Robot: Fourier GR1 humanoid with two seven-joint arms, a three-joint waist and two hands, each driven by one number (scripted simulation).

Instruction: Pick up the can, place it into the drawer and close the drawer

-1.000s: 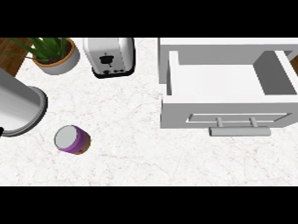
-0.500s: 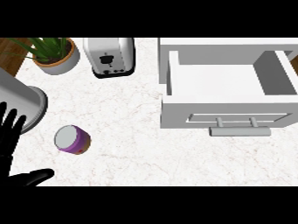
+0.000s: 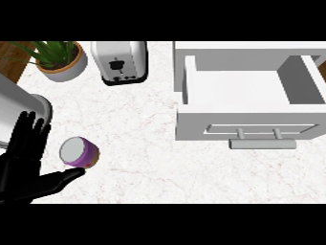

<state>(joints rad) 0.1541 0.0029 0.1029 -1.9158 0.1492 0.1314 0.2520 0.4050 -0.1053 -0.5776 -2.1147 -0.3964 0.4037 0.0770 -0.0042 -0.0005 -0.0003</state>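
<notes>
The left hand (image 3: 23, 167) is showing at the lower left of the head view, fingers straight and spread, thumb sticking out to the right along the table (image 3: 137, 143). It is holding nothing. The can (image 3: 79, 152) is standing on the table just beside it, in the crook between the fingers and the thumb; its grey end is facing up, and its purple side is showing along the lower right. Whether the thumb tip is touching the can is hard to tell.

A large grey roll on a round stand is standing at the left edge above the hand. Behind it, at the far left of the table, a potted plant (image 3: 58, 60) is standing, and a silver toaster (image 3: 120, 62) is standing just to its right. Neither is lying between the can and the drawer (image 3: 254, 93).

The drawer is sitting pulled open at the right, well apart from the can, its white inside showing bare and its grey handle (image 3: 263, 142) pointing toward the viewer. A stretch of marbled table is lying between the can and the drawer front. The right hand is not showing.
</notes>
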